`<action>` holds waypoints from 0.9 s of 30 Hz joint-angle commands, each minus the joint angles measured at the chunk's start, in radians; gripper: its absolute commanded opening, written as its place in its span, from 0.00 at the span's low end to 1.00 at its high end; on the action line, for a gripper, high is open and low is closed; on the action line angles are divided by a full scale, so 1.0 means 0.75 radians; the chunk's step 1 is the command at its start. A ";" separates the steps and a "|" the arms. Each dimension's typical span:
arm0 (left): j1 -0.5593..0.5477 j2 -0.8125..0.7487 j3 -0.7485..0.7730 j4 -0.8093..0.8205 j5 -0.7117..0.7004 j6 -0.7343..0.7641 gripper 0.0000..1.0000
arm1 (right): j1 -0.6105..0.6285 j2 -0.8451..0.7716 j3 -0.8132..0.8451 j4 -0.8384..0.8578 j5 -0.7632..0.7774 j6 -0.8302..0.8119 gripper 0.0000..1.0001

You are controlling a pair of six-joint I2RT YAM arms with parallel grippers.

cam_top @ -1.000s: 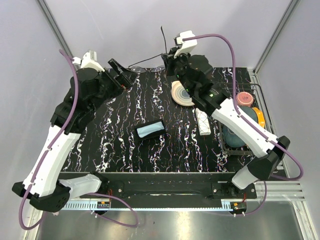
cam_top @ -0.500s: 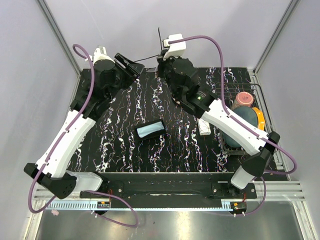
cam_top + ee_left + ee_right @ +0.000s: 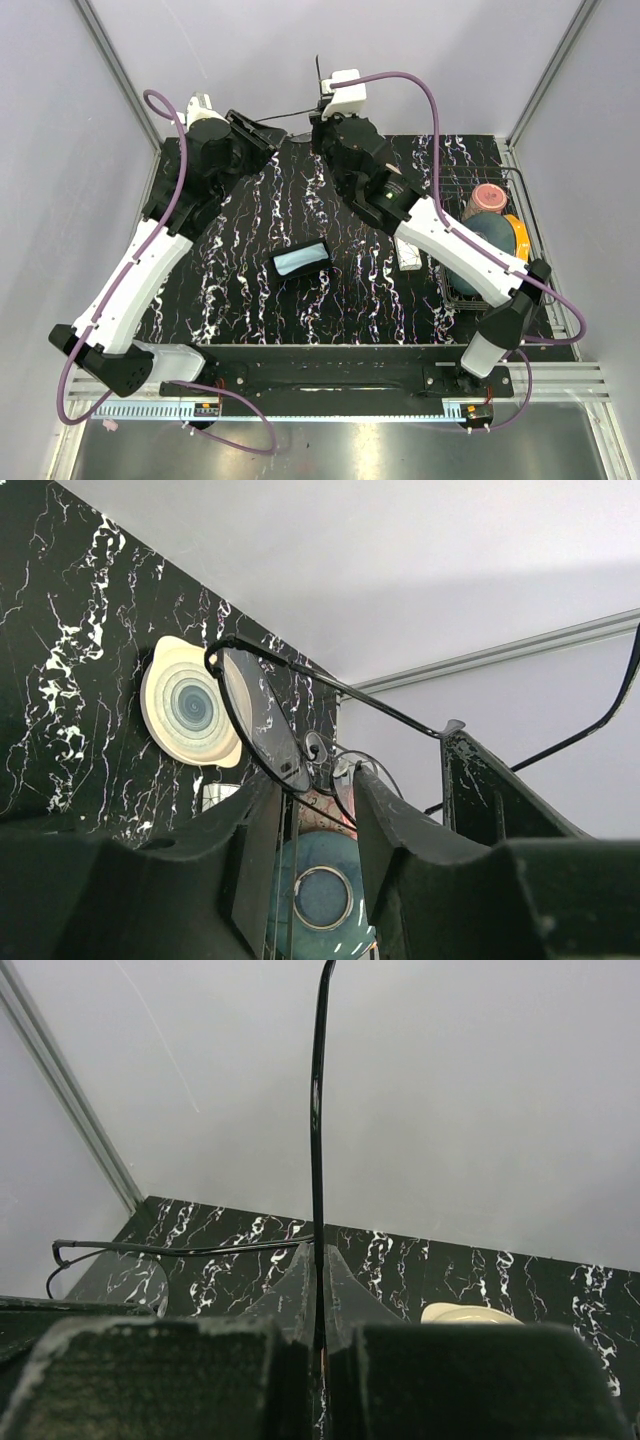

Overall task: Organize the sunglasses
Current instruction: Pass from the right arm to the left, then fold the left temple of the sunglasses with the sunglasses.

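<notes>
While the right gripper (image 3: 318, 1295) clamped a temple (image 3: 318, 1110) of the sunglasses (image 3: 380, 705) above the table's (image 3: 240, 230) far edge, the fingers (image 3: 255, 850) of the left gripper (image 3: 316, 785) straddled a lens (image 3: 262, 720), grip unclear; folding likely needed closure.

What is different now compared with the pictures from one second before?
The left gripper reached farther back and narrowed its jaws around the sunglasses, not yet closed. The right gripper shifted left, still clamping one temple arm. The case stayed put.

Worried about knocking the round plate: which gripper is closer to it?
Right. The right gripper, pinching an arm of the glasses, sits close to the plate; the left gripper is farther left, across the glasses from it.
</notes>
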 commanded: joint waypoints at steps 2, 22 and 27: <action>-0.008 0.008 0.004 0.097 -0.002 -0.037 0.38 | 0.029 0.009 0.057 0.090 0.039 -0.012 0.00; 0.000 0.067 0.100 0.038 -0.073 0.138 0.00 | 0.041 -0.081 0.108 -0.255 -0.193 0.061 0.71; 0.041 0.020 0.045 0.038 -0.108 0.228 0.00 | 0.037 -0.208 0.118 -0.378 -0.294 0.116 0.91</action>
